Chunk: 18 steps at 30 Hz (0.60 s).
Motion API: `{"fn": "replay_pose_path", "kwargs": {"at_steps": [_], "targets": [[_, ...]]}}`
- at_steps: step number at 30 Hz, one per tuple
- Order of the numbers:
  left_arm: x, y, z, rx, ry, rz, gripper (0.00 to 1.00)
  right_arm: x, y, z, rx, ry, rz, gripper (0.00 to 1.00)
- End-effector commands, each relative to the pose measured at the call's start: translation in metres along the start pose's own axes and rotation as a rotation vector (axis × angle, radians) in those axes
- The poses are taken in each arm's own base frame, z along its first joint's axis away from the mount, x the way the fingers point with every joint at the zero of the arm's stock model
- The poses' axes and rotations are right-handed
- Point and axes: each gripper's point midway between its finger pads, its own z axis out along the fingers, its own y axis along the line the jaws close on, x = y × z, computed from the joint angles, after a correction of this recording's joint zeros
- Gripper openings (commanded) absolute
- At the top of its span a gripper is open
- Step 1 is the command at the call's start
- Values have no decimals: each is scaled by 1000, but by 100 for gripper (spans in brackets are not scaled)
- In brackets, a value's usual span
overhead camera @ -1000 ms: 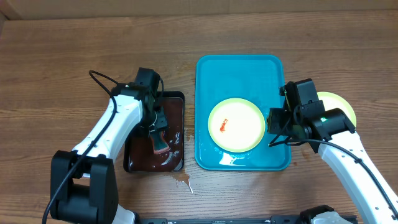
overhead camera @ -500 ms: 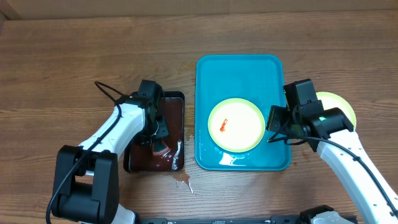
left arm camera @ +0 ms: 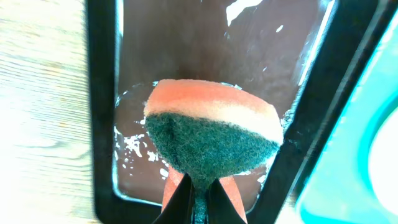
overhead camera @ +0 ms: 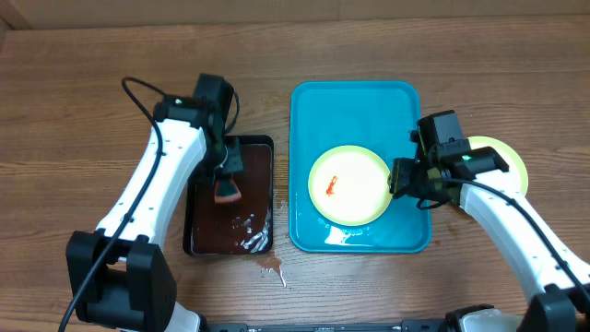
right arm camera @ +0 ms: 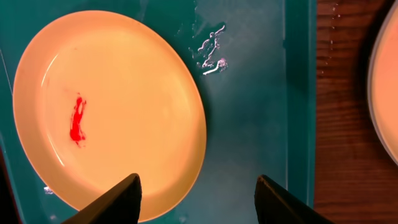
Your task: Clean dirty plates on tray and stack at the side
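Left hand (overhead camera: 227, 177) is pinching an orange sponge with a dark green scouring face (left arm camera: 211, 137) and is holding it over the wet dark brown-black tray (overhead camera: 253, 157). In the left wrist view, only the fingertips (left arm camera: 181, 202) are showing at the bottom edge.

Right hand (right arm camera: 202, 196) is hovering with its fingers partly open over the bright turquoise rectangular plastic tray (overhead camera: 355, 106), just beside a pale yellow-green round plastic plate (overhead camera: 350, 184). That plate is lying flat in the tray's near half. The tray's long axis is running from the table (overhead camera: 92, 92)'s far side towards its near side, and a red-orange smear (right arm camera: 77, 118) on the plate is stretching the same way.

A second pale yellow-green plate (overhead camera: 505, 152) is sitting on the table right of the tray, largely hidden by the right arm. Whether it is one plate or a stack cannot be told.
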Motion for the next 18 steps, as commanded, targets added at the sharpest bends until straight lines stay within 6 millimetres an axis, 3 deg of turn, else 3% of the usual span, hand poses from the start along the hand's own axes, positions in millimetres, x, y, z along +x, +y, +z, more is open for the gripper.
{"fn": "replay_pose_path", "kwargs": {"at_steps": [1, 6, 10, 16, 18], "targets": [[-19, 1, -31, 2, -88, 22, 4, 0, 3, 19, -17, 32, -32, 60], [-26, -2, -49, 14, -120, 21, 4, 3, 12, 41, -55, 79, -41, 49], [-27, -2, -51, 15, -125, 38, 4, 6, 8, 63, -37, 117, -34, 47], [-25, -1, -51, 10, -116, 63, 4, 7, 6, 82, -33, 139, -27, 10], [-25, -1, -51, 11, -117, 63, 4, 8, 7, 82, -31, 141, -29, 4]]}}
